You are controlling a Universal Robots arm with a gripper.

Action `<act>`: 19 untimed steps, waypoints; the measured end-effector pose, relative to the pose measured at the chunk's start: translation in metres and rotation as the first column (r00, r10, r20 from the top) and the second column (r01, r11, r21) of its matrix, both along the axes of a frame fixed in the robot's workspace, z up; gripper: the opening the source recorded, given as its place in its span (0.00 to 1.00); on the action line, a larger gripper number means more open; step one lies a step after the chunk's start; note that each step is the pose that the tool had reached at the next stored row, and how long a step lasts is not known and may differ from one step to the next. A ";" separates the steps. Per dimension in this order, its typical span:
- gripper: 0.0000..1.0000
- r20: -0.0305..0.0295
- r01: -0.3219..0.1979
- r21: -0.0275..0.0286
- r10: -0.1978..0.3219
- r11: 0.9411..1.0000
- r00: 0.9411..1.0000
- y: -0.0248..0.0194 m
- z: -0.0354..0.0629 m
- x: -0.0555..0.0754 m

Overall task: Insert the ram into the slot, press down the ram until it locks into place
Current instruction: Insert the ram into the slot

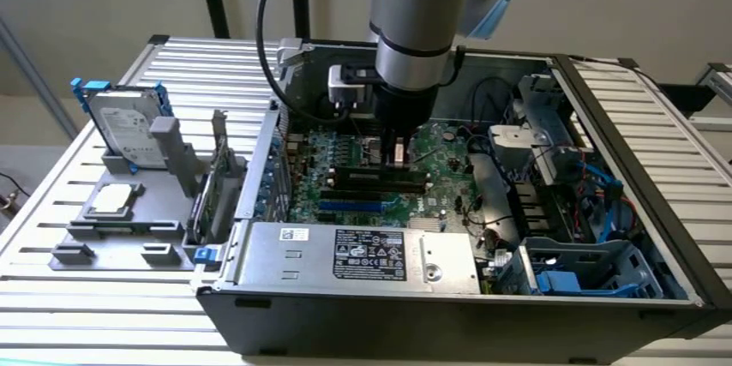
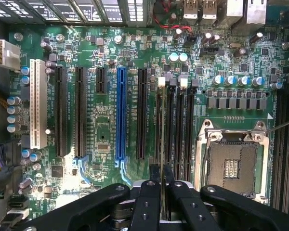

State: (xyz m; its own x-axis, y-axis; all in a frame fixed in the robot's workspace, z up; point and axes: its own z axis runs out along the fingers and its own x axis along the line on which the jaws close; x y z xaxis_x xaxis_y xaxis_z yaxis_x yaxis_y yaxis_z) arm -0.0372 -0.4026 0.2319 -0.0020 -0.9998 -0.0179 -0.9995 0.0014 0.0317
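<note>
The fingers (image 2: 149, 199) are drawn almost together and pinch the ram (image 2: 161, 144) by its flat faces. From the wrist view it appears edge-on, as one thin line running out from between the fingertips. Its long axis lies parallel to the bank of black sockets on the motherboard (image 2: 111, 48), so no twist looks needed.

The ram stands directly over the slot (image 2: 157, 125) at the end of that bank, the socket nearest the blue slot (image 2: 121, 115) and farthest from the CPU socket (image 2: 231, 163). The ram's far end reaches toward the white clip (image 2: 161, 82) at the slot's end. The relation that matters is therefore straight down along the fingers' own line: ram above slot, edge to groove, lengths matched.

In the exterior view the arm (image 1: 417, 32) reaches down into the open case (image 1: 640, 126), with its tip low over the sockets. Whether the ram's lower edge already sits in the slot or hangs just above it cannot be told — nor whether the clips have closed. Judged so, the locking press is not yet shown as done.
</note>
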 end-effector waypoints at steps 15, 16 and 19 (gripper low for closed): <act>0.13 0.000 0.000 0.000 0.000 1.000 1.000 0.0001 -0.0036 0.000; 0.13 0.000 0.000 0.000 0.000 1.000 1.000 0.0001 -0.0039 0.000; 0.13 0.000 0.000 0.000 0.000 1.000 1.000 0.0004 -0.0045 0.000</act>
State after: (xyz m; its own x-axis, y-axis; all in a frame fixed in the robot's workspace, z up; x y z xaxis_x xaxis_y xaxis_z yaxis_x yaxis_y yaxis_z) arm -0.0372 -0.4023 0.2274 -0.0020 -0.9998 -0.0176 -0.9995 0.0015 0.0317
